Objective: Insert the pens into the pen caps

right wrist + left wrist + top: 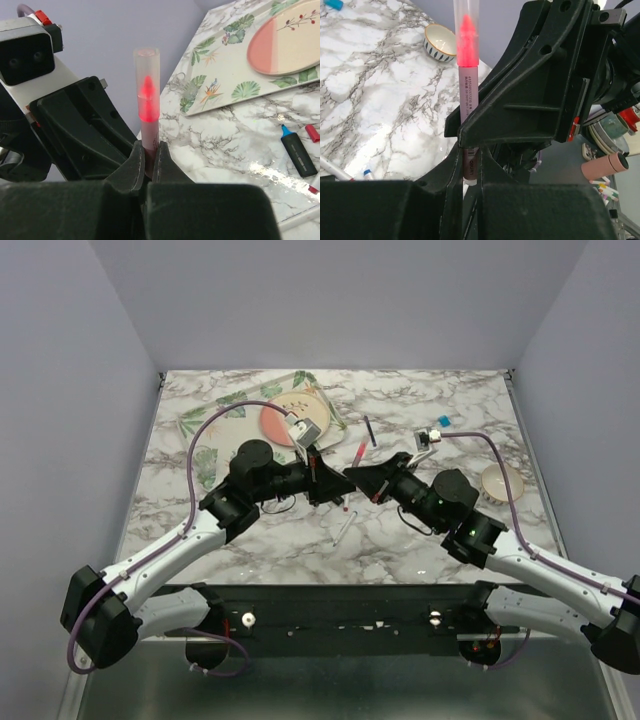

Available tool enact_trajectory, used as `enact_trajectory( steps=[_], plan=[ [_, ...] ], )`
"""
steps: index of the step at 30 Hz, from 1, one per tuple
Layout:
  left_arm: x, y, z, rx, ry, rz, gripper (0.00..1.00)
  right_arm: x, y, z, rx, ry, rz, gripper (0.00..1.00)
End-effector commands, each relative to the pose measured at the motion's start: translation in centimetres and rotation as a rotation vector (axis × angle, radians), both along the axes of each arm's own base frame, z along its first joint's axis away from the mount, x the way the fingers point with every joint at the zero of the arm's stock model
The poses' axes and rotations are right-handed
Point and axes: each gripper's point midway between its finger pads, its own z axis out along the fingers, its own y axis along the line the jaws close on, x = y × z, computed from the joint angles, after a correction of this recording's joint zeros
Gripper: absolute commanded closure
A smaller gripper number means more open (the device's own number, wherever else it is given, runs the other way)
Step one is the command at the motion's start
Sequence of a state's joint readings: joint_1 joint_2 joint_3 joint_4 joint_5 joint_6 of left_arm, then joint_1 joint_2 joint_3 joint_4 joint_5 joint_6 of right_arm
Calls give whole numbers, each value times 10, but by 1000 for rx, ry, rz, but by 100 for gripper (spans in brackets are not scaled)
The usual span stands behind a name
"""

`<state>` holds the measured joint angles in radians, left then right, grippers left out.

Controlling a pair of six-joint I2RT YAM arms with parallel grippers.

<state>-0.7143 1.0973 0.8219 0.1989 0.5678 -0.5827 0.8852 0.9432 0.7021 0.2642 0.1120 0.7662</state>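
Observation:
Both grippers meet above the table's middle, left gripper point(328, 483) against right gripper point(358, 480). Each is shut on the same pink-and-white pen. In the left wrist view the pen point(469, 85) stands upright with its lower end between my left gripper point(470, 167) jaws. In the right wrist view my right gripper point(149, 156) clamps the barrel point(149, 135). A clear cap point(146, 75) covers the pink tip. A chunky dark marker point(298, 152), a red cap point(312, 133), a white red-tipped pen point(360, 452), a thin dark pen point(370, 430) and a blue cap point(442, 421) lie on the marble.
A leaf-patterned tray point(215, 420) with a pink plate point(290, 422) stands at the back left. A small bowl point(500, 481) sits at the right. A white pen point(345, 528) lies in front of the grippers. Walls enclose the table on three sides.

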Motion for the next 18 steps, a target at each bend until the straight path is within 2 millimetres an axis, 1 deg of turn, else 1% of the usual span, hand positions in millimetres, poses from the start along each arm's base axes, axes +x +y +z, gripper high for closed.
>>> enact_trajectory(
  steps=[1,2,3,4,5,6,7,8,9,10,11,12,13,14,15,16,17,18],
  plan=[
    [-5,1,7,-22,-43,-6,53,11,-14,10,-6,-27,-94,99],
    [-5,3,7,-23,-47,2,45,14,-20,10,-47,-22,-128,99],
    [-4,4,5,-15,-38,13,32,16,-24,11,-75,-27,-146,99],
    [-3,5,3,-8,-36,23,26,18,-30,12,-117,-50,-167,99],
    [-2,7,4,-4,-42,33,20,19,-37,5,-174,-40,-187,99],
    [-2,8,1,15,-25,42,13,20,-41,9,-198,-48,-196,99],
    [-1,10,-1,29,-23,55,11,20,-45,2,-248,-39,-204,99],
    [3,13,0,39,-35,86,9,20,-54,-18,-331,13,-225,99],
    [5,17,-5,63,-21,106,5,20,-58,-28,-370,39,-233,99],
    [8,21,-8,79,-20,133,3,20,-62,-43,-407,78,-237,99],
    [13,28,-6,87,-34,190,1,15,-66,-68,-482,138,-226,99],
    [18,34,-14,118,-31,232,1,12,-69,-86,-521,178,-219,99],
    [23,40,-15,132,-38,273,1,7,-73,-110,-563,230,-212,99],
    [26,48,-15,141,-44,317,1,-1,-79,-138,-638,300,-198,99],
    [36,59,-20,173,-41,409,1,-6,-83,-153,-672,343,-192,99],
    [41,66,-19,185,-47,449,1,-11,-87,-167,-694,396,-193,99],
    [42,73,-13,180,-61,486,1,-22,-95,-190,-753,460,-176,99],
    [46,81,-13,191,-67,531,1,-27,-99,-206,-796,504,-170,98]
  ],
)
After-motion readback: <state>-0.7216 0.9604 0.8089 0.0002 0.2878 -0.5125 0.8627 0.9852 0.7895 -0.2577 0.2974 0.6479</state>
